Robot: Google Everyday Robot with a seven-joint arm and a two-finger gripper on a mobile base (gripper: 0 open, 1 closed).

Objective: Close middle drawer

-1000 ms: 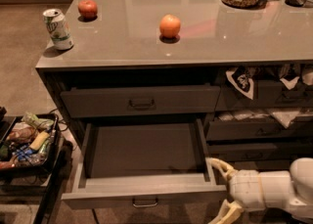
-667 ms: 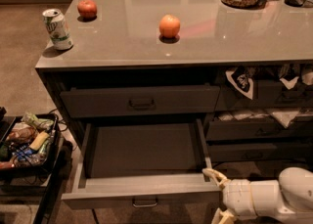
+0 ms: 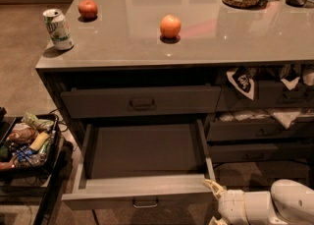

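Flanking the open middle drawer [image 3: 137,193] sits the gripper [image 3: 213,203].

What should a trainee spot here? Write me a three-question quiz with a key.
1. True or false: the middle drawer is shut.
2. How many round fruits lie on the countertop?
3. Where is the gripper?
A) resting on the countertop
B) low down, just off the middle drawer's front right corner
C) inside the middle drawer's box

Key
1. False: it is pulled far out and its box is empty.
2. Two.
3. B, with its fingers apart.
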